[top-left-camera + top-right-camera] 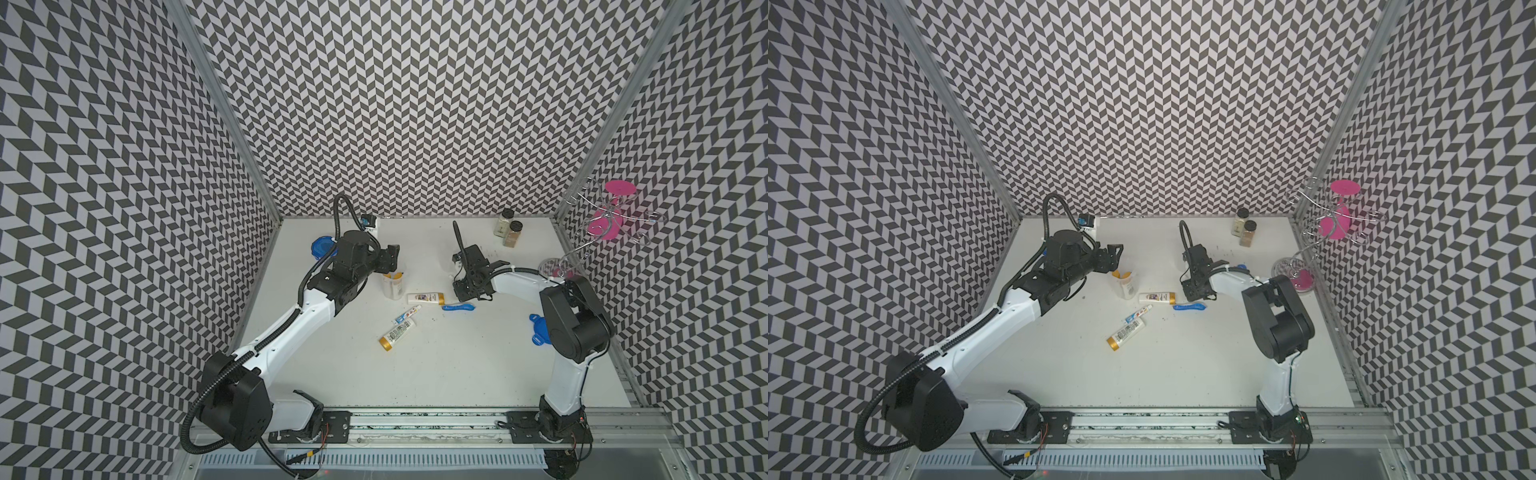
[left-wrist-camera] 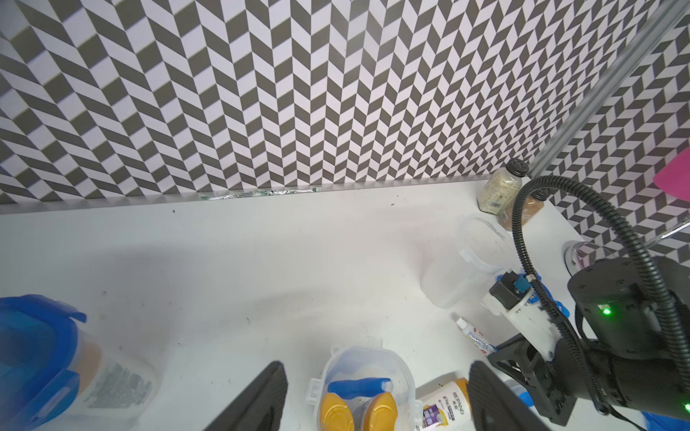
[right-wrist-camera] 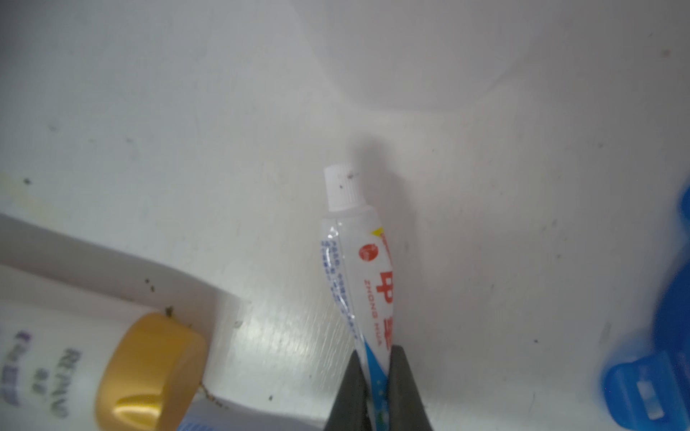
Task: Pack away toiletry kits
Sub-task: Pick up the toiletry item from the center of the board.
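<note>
Toothpaste tube [image 3: 369,283] pinched in right fingers [image 3: 405,392], right arm [image 1: 519,286] bent inward, left fingers [image 2: 261,399] wide apart above cup [image 2: 358,350]

In the right wrist view the tail of the toothpaste tube [image 3: 367,276] is hidden between the closed jaws of the right gripper [image 3: 375,360]; the gold-capped tube [image 3: 112,369] and a blue lid [image 3: 657,373] are blurred and cut off by the edges. In the left wrist view a lidded cup [image 2: 119,380] is blurred and cropped, the open cup [image 2: 409,377] runs off the edge, and a cable [image 2: 517,227] partly covers the brown spice jar [image 2: 534,216].
</note>
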Tool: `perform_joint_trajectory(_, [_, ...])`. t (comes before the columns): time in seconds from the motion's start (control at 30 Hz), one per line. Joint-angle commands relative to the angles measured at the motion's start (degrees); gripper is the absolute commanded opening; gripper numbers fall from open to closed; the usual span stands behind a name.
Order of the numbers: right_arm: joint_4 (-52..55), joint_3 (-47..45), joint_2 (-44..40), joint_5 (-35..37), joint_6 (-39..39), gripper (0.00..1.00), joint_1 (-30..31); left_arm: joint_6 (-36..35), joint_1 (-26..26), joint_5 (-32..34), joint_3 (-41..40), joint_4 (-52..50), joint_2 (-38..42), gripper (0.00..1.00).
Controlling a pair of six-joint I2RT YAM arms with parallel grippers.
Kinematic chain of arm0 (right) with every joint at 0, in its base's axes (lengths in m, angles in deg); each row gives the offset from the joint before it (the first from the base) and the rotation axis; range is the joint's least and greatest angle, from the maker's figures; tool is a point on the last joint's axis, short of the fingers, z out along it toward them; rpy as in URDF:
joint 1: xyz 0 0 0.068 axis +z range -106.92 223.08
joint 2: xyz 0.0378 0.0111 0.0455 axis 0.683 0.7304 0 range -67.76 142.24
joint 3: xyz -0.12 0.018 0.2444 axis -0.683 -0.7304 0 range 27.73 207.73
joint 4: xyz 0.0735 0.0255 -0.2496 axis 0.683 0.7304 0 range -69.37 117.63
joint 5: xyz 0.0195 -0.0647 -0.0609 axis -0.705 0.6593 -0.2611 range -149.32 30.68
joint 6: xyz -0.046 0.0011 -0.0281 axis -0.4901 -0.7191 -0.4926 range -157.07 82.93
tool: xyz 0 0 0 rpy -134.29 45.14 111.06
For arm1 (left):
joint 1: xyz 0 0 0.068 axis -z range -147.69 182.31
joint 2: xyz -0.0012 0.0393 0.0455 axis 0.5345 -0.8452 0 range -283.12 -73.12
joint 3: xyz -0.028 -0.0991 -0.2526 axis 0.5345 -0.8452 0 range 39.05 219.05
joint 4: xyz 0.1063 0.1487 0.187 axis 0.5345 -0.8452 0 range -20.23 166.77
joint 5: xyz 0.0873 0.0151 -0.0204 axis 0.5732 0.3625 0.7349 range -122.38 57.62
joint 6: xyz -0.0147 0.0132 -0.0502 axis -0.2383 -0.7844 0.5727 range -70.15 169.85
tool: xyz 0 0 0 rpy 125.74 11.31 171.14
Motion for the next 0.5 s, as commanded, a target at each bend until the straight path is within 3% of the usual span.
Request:
perform_joint_trajectory(0.0, [-2.68,-2.38,-7.32,-4.37,-0.83,0.00,-0.26,1.04,-0.89,-5.96,2.15,-4.50,0.99,0.85])
perform_joint_trajectory(0.27, [-5.47,-6.67,-19.55,-12.29,-2.85,0.00,0.87,2.83,-2.60,-15.54,3.34,-7.05,2.33,0.95])
perform_joint_trajectory(0.47, [-11.00,-10.29,-29.29,-19.21,-4.93,0.00,4.90,6.25,-2.64,-25.61,3.08,-4.07,1.37,0.99])
